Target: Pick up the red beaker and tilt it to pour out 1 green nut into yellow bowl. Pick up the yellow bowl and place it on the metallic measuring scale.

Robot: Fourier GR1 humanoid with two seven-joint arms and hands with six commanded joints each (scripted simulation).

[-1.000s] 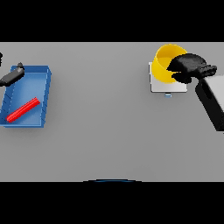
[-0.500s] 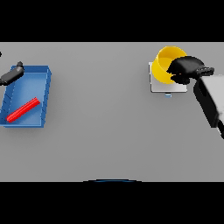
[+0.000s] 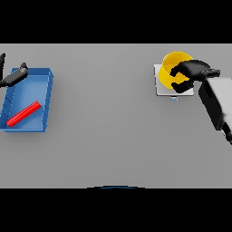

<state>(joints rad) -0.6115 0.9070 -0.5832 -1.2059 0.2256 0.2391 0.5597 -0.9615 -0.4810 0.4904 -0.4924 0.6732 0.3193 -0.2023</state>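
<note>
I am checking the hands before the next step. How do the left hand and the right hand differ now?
The left hand lies at the blue tray's far corner, holding nothing; the right hand is curled on the yellow bowl. The left is at the table's left edge; the right is over the scale. Both are dark.

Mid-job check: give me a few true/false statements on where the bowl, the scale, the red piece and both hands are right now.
1. The yellow bowl sits on the scale. True.
2. The right hand is curled round the bowl's rim. True.
3. The red beaker stands upright on the table. False: it lies on its side in the blue tray.
4. The left hand holds the red beaker. False: it is at the tray's far corner, apart from it.
5. The scale is at the table's left. False: far right.
</note>
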